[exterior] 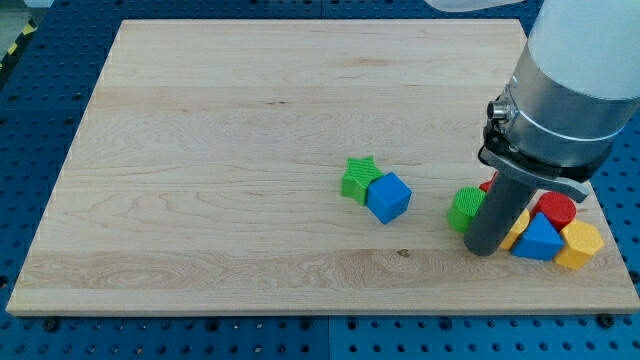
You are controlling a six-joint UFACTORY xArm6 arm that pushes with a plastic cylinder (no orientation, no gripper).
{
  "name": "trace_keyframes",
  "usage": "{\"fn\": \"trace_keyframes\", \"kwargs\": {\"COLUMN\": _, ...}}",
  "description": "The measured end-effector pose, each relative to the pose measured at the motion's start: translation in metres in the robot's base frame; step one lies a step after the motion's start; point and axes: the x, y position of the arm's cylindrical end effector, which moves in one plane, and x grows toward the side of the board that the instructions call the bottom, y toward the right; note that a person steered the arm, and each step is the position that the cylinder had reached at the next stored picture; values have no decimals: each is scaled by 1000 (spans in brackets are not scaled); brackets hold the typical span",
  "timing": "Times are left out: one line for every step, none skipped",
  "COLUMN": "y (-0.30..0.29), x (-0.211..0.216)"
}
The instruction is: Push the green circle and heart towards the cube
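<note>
Green circle (465,210) partly hidden behind the rod, just at 9 o'clock of my tip (483,250), seemingly touching. Yellow heart partly seen just right of the rod; red sliver (557,208) behind the rod. Blue cube (389,197) at 9 o'clock, apart, touching green star (357,178). Blue triangle (539,240), yellow blocks (579,244) crowded at 3 o'clock. Bare rod, holding nothing.

On the wooden counter (200,150), the green star block (356,176) touches the blue cube block (389,196) at its right. Well right of them, the green circle block (464,210) sits just left of my tip (483,248), with the blue triangle block (538,240), red block (556,209) and yellow block (579,244) clustered behind.
</note>
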Motion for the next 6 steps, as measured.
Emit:
{"fn": "trace_keyframes", "kwargs": {"y": 16, "x": 38}}
{"fn": "trace_keyframes", "kwargs": {"y": 68, "x": 41}}
{"fn": "trace_keyframes", "kwargs": {"y": 80, "x": 41}}
{"fn": "trace_keyframes", "kwargs": {"y": 80, "x": 22}}
{"fn": "trace_keyframes", "kwargs": {"y": 80, "x": 11}}
{"fn": "trace_keyframes", "kwargs": {"y": 63, "x": 5}}
